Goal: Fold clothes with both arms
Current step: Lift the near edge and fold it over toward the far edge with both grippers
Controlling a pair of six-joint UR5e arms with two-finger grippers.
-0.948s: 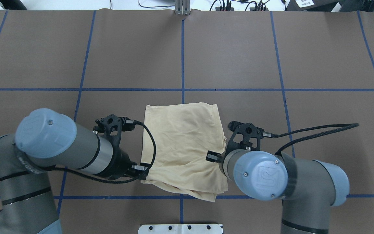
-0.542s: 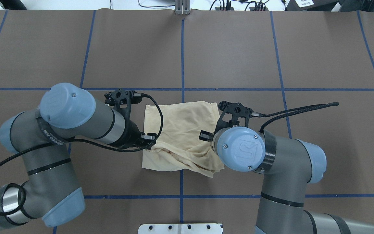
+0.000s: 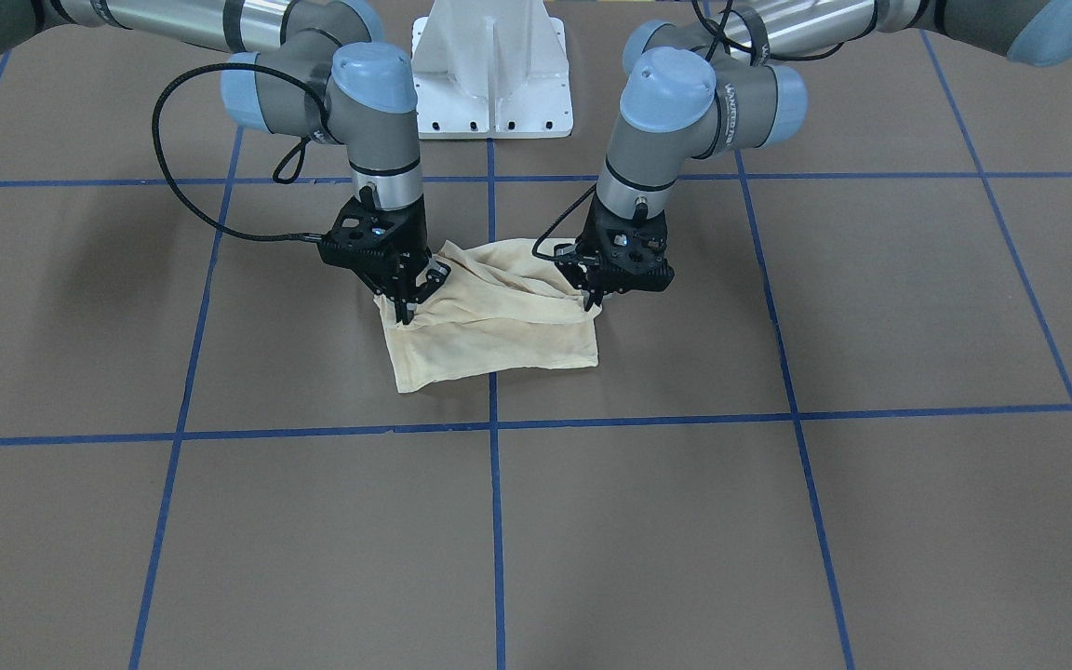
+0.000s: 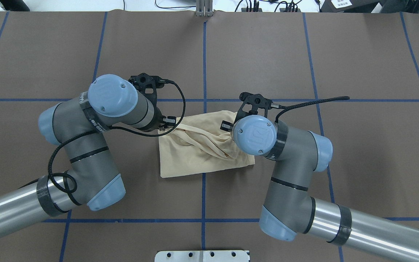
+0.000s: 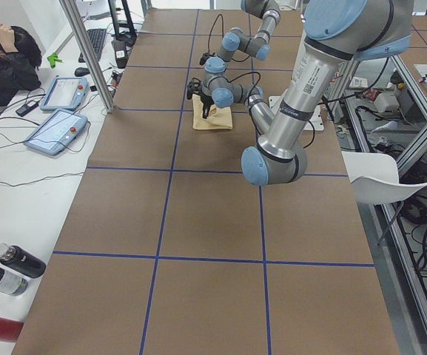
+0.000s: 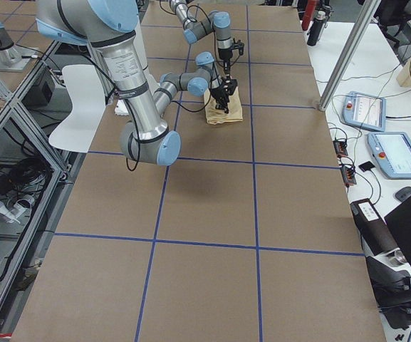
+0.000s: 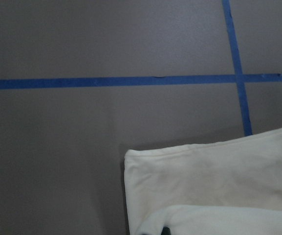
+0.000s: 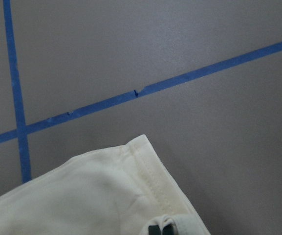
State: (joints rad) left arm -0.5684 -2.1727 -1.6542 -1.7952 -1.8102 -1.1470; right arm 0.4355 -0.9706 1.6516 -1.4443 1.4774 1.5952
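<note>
Jaws have carried the cloth (image 4: 195,163) edge farther forward.

Overhead, front-facing, two side views, two close wrist views; shared cloth (image 4: 195,163)

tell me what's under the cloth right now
The brown table, with a blue tape line running beneath the cloth. Under the edge lifted by the left gripper and right gripper lies the cloth's own lower layer. Anything between the layers is hidden.
</note>
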